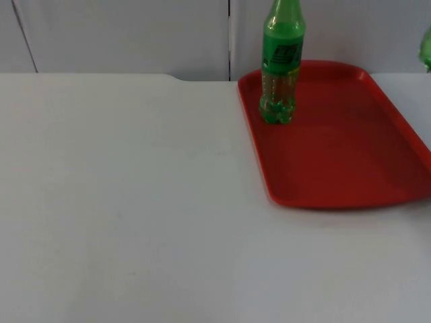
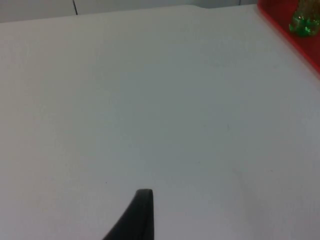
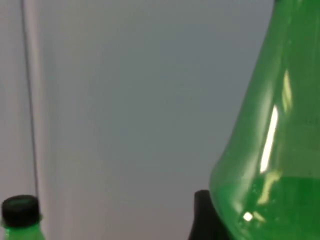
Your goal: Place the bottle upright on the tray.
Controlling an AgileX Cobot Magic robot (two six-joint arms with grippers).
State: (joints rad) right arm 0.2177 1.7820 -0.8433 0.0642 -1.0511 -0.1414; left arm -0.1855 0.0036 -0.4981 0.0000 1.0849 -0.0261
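Observation:
A green plastic bottle [image 1: 281,64] with a black cap stands upright on the far left corner of the red tray [image 1: 350,155]; its cap [image 3: 20,210] is also in the right wrist view and its base [image 2: 302,24] in the left wrist view. A second green bottle [image 3: 272,135] looms close in the right wrist view, held off the table in front of the grey wall. My right gripper [image 3: 265,225] is shut on it, one black fingertip [image 3: 201,215] against its side. A sliver of this bottle [image 1: 427,47] is at the top view's right edge. My left gripper [image 2: 142,212] waits above bare white table.
The tray's edge [image 2: 295,37] is far from the left gripper. The white table [image 1: 121,202] stretches left of and in front of the tray. The grey partition wall [image 1: 121,33] closes the back. Most of the tray's floor right of the standing bottle is bare.

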